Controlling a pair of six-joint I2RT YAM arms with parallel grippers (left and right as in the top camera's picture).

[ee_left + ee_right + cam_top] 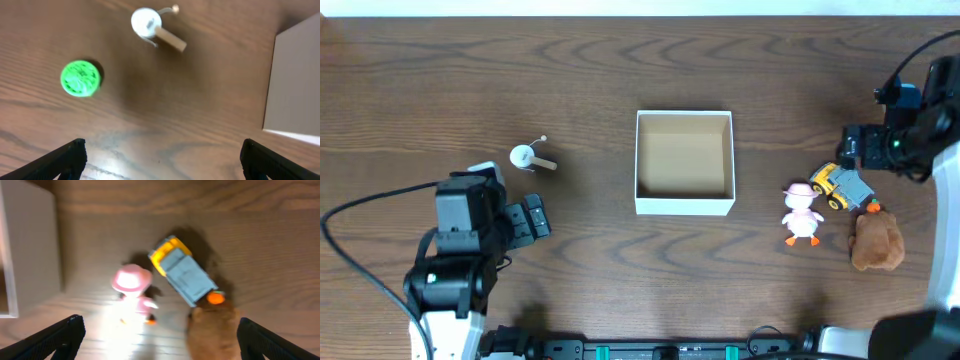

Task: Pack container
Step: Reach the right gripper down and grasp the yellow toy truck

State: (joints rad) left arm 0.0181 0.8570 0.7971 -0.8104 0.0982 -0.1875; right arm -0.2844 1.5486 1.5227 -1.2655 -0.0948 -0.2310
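Left wrist view: left claw is spread wide with nothing between its fingers, hovering over bare counter.
Ahead of left claw: green disc lies flat on the wood, off to one side. Farther on is a white round toy with a tan stick.
Right wrist view: right claw is released as well and grips nothing, hanging just short of the toy cluster.
Ahead of right claw: pink-hatted duck is just beside the yellow-and-grey truck. Brown plush seems to touch the truck's other end.
Overhead view: container sits between the two claws, well apart from both. Its brown floor is bare, so packing hasn't begun, by my reading.
Risk, right side: the toys crowd together, so closing on the duck could snag the truck or knock it aside.
Risk, left side: the disc lies low and flat, and the fingers may skid off it onto the counter.
Risk at the box: a low carry could clip the rim and shove the light cardboard.
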